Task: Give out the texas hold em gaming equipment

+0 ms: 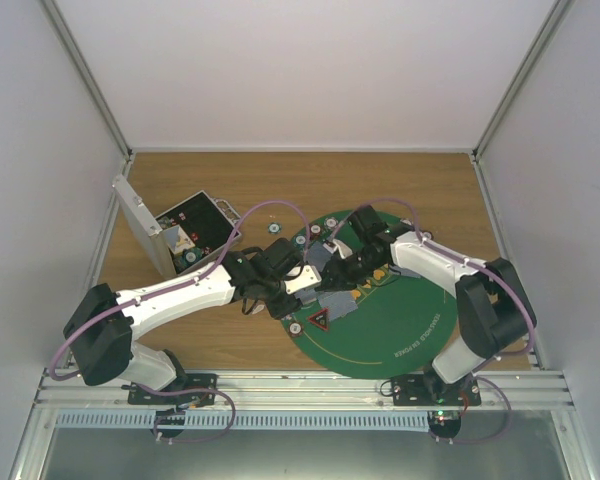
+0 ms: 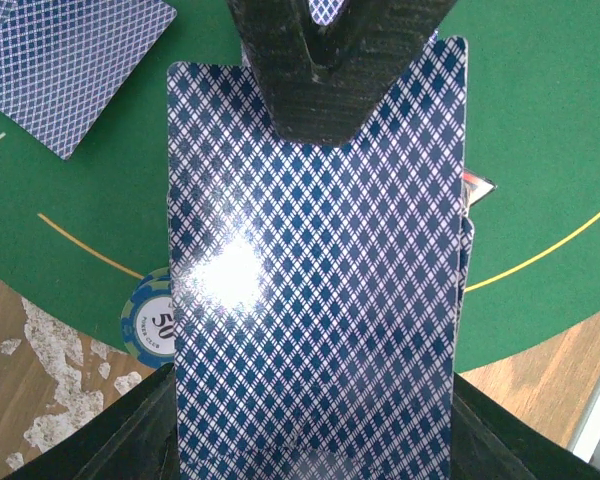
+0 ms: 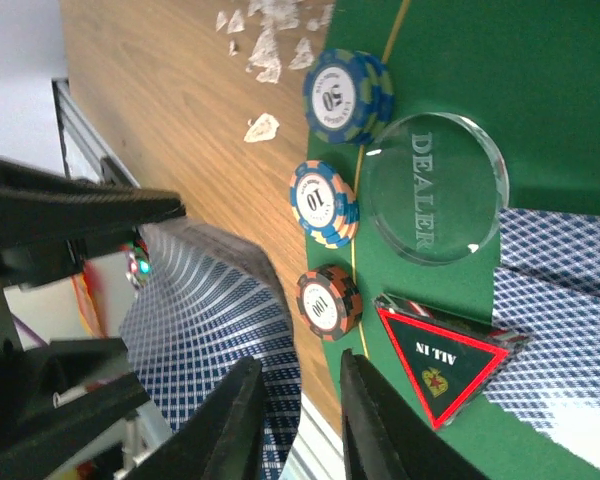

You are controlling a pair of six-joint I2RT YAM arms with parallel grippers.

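Top external, wooden table (image 1: 420,185), white walls (image 1: 310,70)

Wooden table (image 1: 410,180), white walls (image 1: 300,70), light seemingly even.

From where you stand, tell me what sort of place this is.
Probably a robot test cell set for poker: white panel walls box in a wooden tabletop with a round green felt mat and a clear round DEALER button.

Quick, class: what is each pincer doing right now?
Left pincer: part open around the playing cards.
Right pincer: jaws narrowly apart at a bent card; whether it grips cannot be told.
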